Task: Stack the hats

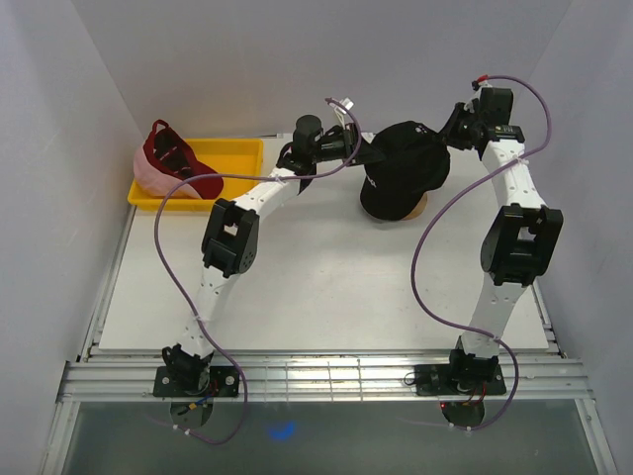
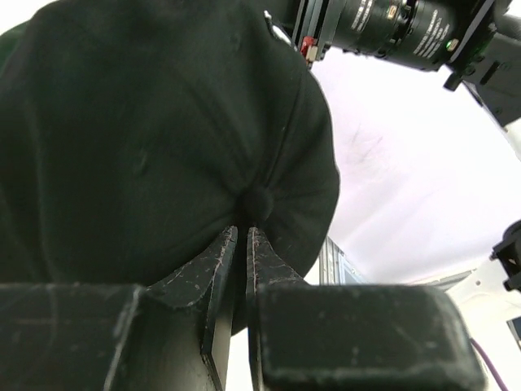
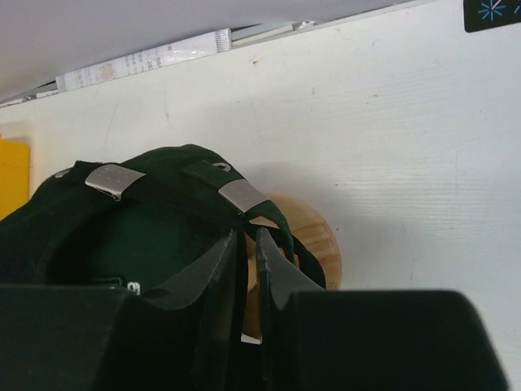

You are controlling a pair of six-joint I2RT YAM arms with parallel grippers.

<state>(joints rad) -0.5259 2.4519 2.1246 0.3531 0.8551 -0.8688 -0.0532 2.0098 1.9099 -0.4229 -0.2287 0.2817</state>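
A dark green-black hat (image 1: 401, 163) sits over the wooden stand (image 1: 420, 208) at the back middle. My left gripper (image 1: 368, 153) holds its left side; in the left wrist view the jaws (image 2: 242, 232) are pressed together on the hat's fabric (image 2: 146, 138) near the crown button. My right gripper (image 1: 450, 134) is at the hat's rear. There its fingertips (image 3: 248, 236) stand almost together across the back strap of the hat (image 3: 122, 236), with the stand (image 3: 313, 232) showing behind. A dark red hat (image 1: 173, 158) and a pink hat (image 1: 148, 176) lie at the far left.
The yellow tray (image 1: 237, 148) at the back left carries the red and pink hats at its left end. White walls close in on the left, back and right. The right arm's upper links (image 2: 407, 32) hang close above the hat in the left wrist view.
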